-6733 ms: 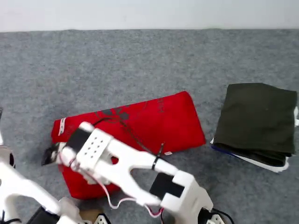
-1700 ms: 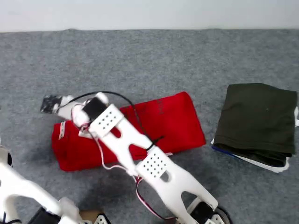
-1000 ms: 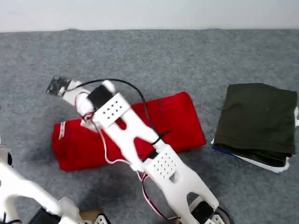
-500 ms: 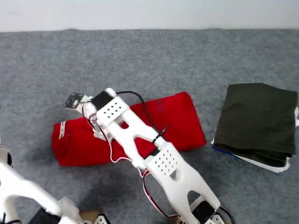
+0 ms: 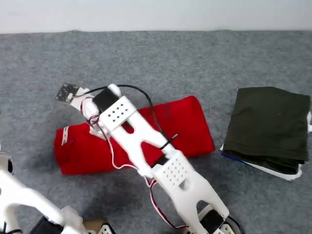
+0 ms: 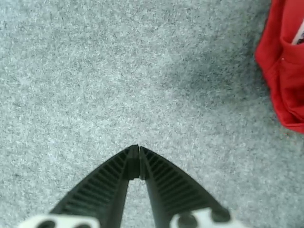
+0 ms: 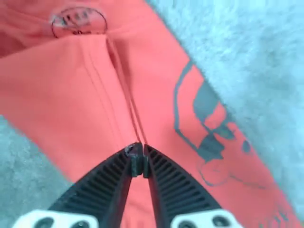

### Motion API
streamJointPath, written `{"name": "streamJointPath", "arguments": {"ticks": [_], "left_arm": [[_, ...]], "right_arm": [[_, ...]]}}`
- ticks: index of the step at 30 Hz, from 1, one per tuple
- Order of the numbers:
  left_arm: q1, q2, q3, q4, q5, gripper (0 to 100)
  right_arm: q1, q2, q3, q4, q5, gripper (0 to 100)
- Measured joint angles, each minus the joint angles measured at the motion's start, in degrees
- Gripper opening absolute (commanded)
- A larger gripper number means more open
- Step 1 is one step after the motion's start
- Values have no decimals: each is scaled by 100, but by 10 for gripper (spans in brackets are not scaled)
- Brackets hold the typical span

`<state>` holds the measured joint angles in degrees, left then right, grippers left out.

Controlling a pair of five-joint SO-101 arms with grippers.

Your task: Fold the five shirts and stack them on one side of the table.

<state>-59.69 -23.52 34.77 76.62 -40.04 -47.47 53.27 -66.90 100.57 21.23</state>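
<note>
Right gripper [image 7: 138, 160] farther across red shirt [image 7: 66, 99]

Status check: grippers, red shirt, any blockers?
Left gripper shut over bare table. Right gripper shut, tips at red shirt. Shirt folded, apart from stack; right arm lies across it.

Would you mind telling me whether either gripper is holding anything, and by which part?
The left gripper is shut on nothing. The right gripper is shut at a seam of the red shirt; it pinches the cloth.
</note>
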Motion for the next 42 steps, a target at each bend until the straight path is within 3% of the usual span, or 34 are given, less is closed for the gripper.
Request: {"name": "streamJointPath", "arguments": {"ticks": [11, 18, 20, 42], "left_arm": [[-9, 0, -255, 0, 0, 8], [-9, 0, -281, 246, -26, 8], [-9, 0, -281, 369, -26, 8], [202, 0, -281, 484, -26, 8]], "right_arm": [[1934, -2242, 3455, 9, -484, 23], [2857, -2418, 3701, 9, -800, 234], [3051, -2347, 3701, 9, -1002, 251], [3675, -747, 3692, -976, -1398, 247]]}}
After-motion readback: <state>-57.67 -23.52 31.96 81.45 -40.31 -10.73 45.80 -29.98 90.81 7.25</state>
